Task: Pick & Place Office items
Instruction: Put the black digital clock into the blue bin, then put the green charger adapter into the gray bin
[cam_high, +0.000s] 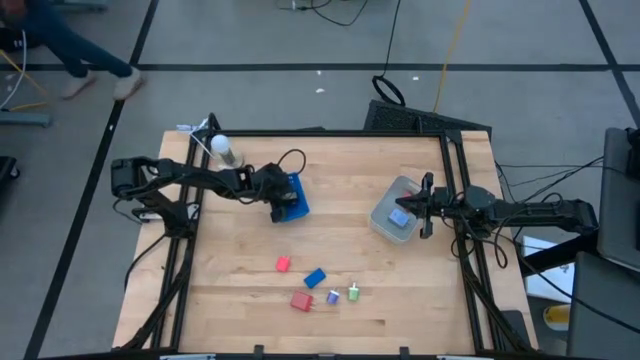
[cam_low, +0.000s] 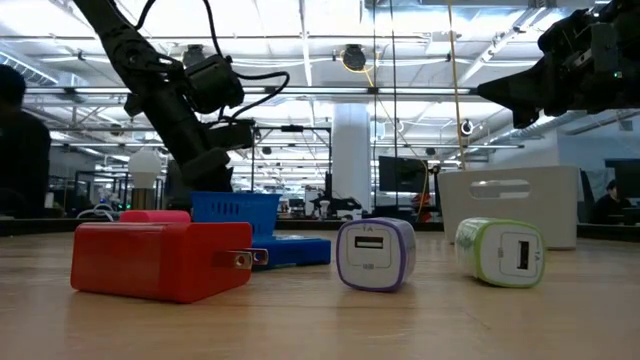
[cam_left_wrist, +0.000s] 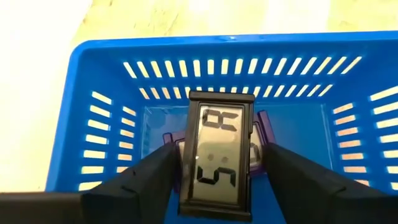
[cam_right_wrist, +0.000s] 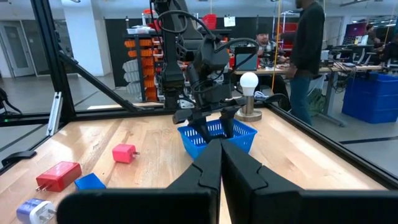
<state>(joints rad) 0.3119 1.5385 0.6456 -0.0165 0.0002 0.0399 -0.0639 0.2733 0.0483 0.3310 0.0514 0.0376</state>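
Note:
My left gripper (cam_left_wrist: 216, 155) stands open and reaches down into the blue slotted basket (cam_left_wrist: 74, 81), which sits left of the table's middle (cam_high: 296, 192). Between its fingers stands a small black digital clock (cam_left_wrist: 217, 158) with a grey display, tilted up, with a purple piece (cam_left_wrist: 266, 132) behind it. Loose on the near table lie a red plug block (cam_high: 301, 300), a small pink-red block (cam_high: 283, 264), a blue block (cam_high: 315, 277), a purple charger (cam_low: 373, 253) and a green charger (cam_low: 500, 252). My right gripper (cam_right_wrist: 221, 163) is shut, held level above the grey bin (cam_high: 392, 218). My left gripper has one finger (cam_left_wrist: 155, 177) on each long side of the clock (cam_left_wrist: 186, 180), coming from above at a slant. A thin gap shows at the other finger; whether either finger touches the clock, I cannot tell.
A white bulb lamp (cam_high: 222, 148) stands at the far left corner. Black frame rails (cam_high: 455, 190) run along the table's sides. Bare wood lies between the basket and the grey bin. People move in the room beyond the table.

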